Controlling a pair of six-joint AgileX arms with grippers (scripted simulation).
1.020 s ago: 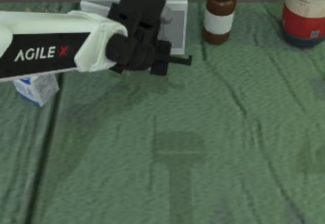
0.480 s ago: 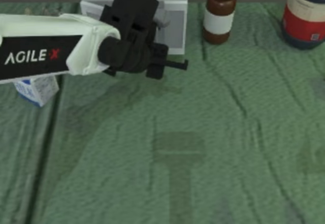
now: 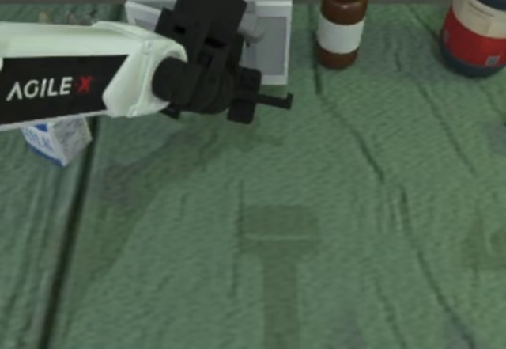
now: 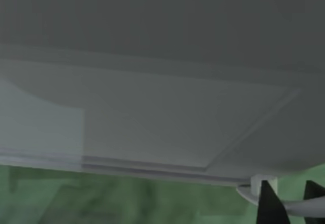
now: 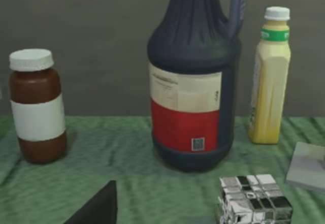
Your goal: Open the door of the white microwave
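Boxy white-grey microwave (image 3: 269, 1): top cut by upper frame edge, front largely hidden behind black left gripper (image 3: 265, 100). Grey-windowed door (image 4: 152, 127): outline only partly visible. Dark blue red-labelled jug (image 3: 474, 24): cut at upper right. Blue-and-white carton (image 3: 55, 139): partly under arm.

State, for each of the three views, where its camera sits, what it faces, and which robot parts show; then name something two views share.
Top view: above the table, looking down; left arm and left gripper at the white microwave.
Left wrist view: close against the door; dark fingertips show.
Right wrist view: low, facing a dark jug; one dark fingertip shows.
Shared: brown jar, top and right wrist.
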